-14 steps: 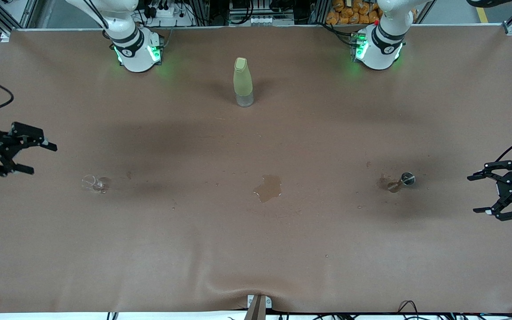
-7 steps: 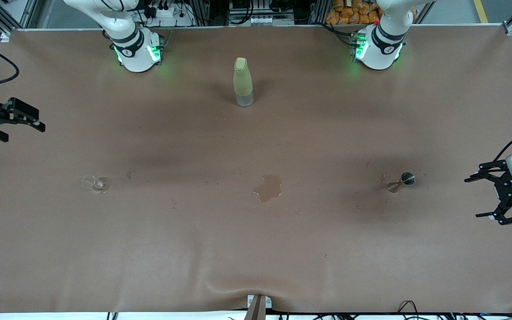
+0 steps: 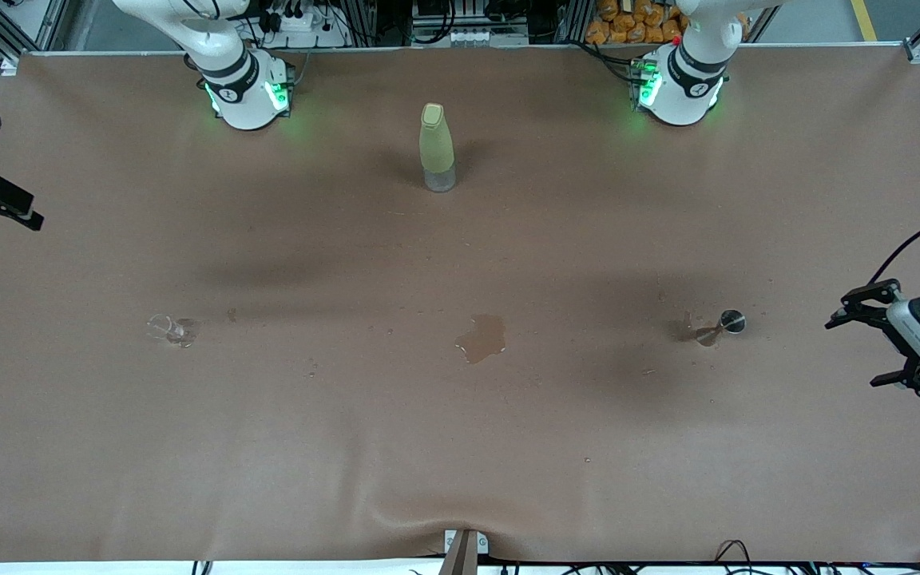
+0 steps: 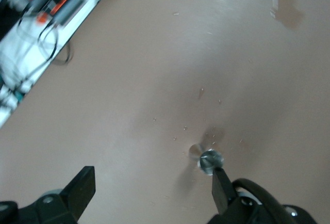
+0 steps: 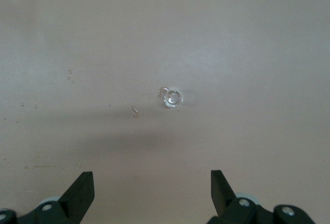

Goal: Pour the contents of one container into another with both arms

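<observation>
Light: even, overhead, moderately bright | Shadows: soft broad dark patches on the table (image 3: 460, 415) mid-surface, one beside the bottle (image 3: 437, 148) | Glow: green LED spill at both arm bases along the table's top edge | Blur: left wrist view smeared at its corner clutter; right wrist view pale, low contrast.

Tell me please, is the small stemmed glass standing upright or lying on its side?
Standing upright. The stemmed glass shows its round top face-on toward the camera, stem upright on the table.
</observation>
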Available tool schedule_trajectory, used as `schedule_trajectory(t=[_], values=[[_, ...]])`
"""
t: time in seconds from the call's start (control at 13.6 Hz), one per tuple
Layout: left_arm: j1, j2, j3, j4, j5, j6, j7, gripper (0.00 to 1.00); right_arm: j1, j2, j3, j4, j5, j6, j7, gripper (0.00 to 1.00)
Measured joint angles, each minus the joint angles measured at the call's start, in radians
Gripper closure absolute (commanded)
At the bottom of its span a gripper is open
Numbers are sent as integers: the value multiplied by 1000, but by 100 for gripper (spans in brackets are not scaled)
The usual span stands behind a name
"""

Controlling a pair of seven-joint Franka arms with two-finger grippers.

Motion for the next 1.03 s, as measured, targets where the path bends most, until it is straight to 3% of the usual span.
schedule_trajectory(t=[0.59,1.03], values=[[-129,-26,-1,-11,170,-5,-845,0,44,-1,-19,4,-40,-15,23,0],[-128,-35,13,-11,176,-20,-942,0,50,-3,-23,7,-40,-17,24,0]])
